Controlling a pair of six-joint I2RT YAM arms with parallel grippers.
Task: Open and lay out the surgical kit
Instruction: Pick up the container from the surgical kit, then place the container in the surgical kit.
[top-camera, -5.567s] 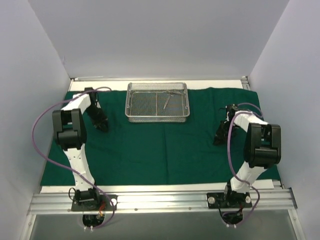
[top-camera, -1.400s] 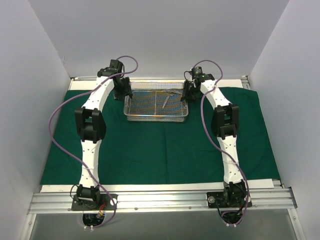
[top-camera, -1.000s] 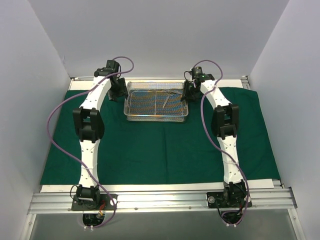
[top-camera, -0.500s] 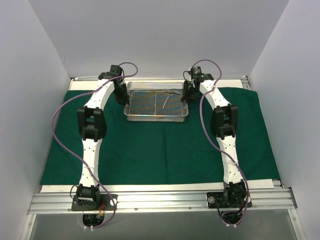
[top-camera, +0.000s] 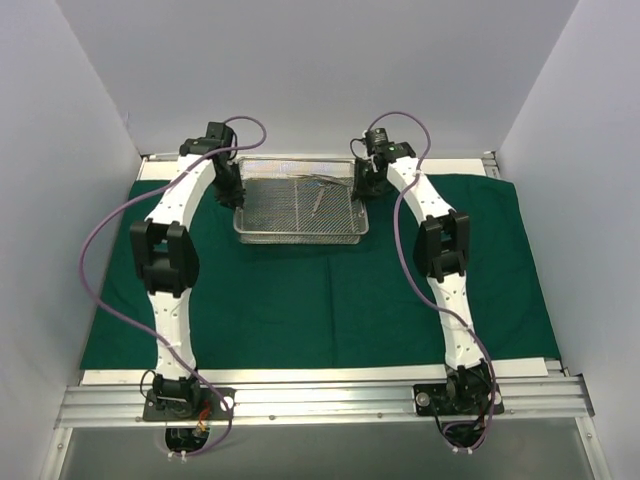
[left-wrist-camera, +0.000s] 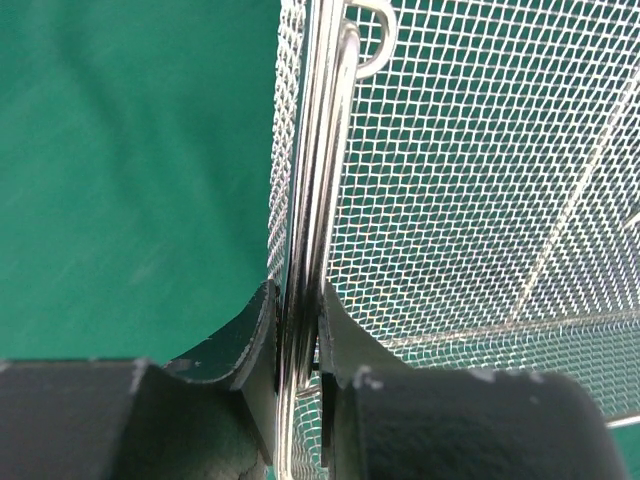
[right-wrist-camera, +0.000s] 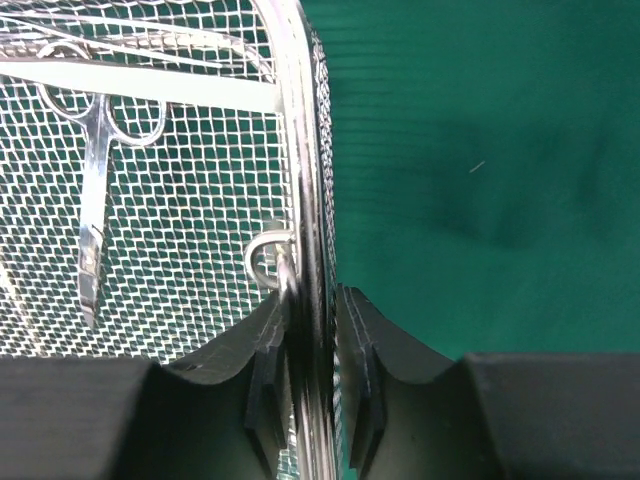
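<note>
Left wrist: left hand (left-wrist-camera: 297, 325) pinches tray (left-wrist-camera: 322, 150); right hand (right-wrist-camera: 312, 315) seemingly too.

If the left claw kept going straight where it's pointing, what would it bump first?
The left claw straddles the wire tray's side wall, so that comes first. Past it lies the green cloth, though depth is unclear.

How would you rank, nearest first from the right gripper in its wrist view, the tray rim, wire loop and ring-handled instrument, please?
1. Silver wire-mesh tray's rim: clamped in right gripper.
2. Small wire loop: just left.
3. Ring-handled silver instrument: farther left.
</note>
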